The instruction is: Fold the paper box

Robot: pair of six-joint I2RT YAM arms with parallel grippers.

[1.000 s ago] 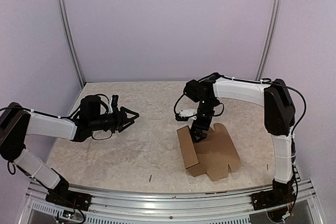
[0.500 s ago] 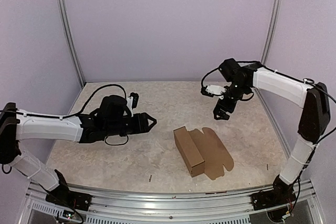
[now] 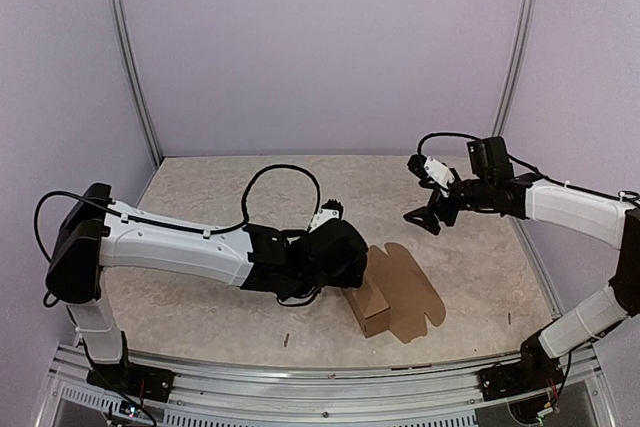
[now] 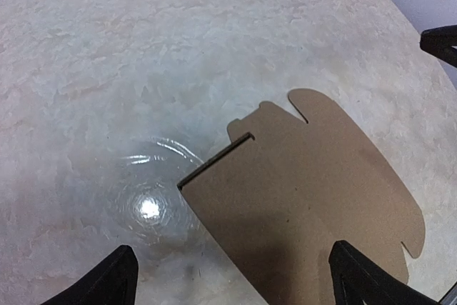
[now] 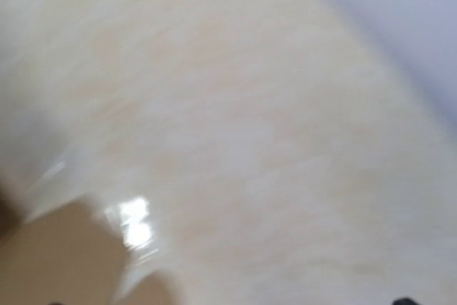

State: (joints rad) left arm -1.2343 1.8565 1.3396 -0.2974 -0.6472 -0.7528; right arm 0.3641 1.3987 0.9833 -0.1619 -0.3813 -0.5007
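The paper box [image 3: 372,309] is a brown cardboard body lying near the table's front, with its lid [image 3: 410,287] and rounded tabs spread flat to the right. In the left wrist view the box [image 4: 285,212] fills the lower right, one corner pointing left. My left gripper [image 4: 232,287] hangs open just above it, one fingertip [image 4: 107,283] over bare table and the other over cardboard, holding nothing. From above, the left wrist [image 3: 330,252] hides the box's left end. My right gripper [image 3: 425,219] is open and empty, raised near the far end of the box's flaps.
The marbled tabletop [image 3: 230,197] is walled by pale purple panels and metal posts [image 3: 130,57]. An aluminium rail [image 3: 300,372] runs along the near edge. The right wrist view is blurred, showing table and a brown cardboard edge [image 5: 57,262] at lower left.
My left arm swept right across the table to just above the box, and its jaws spread wider. My right arm pulled away from the box, up and to the right.
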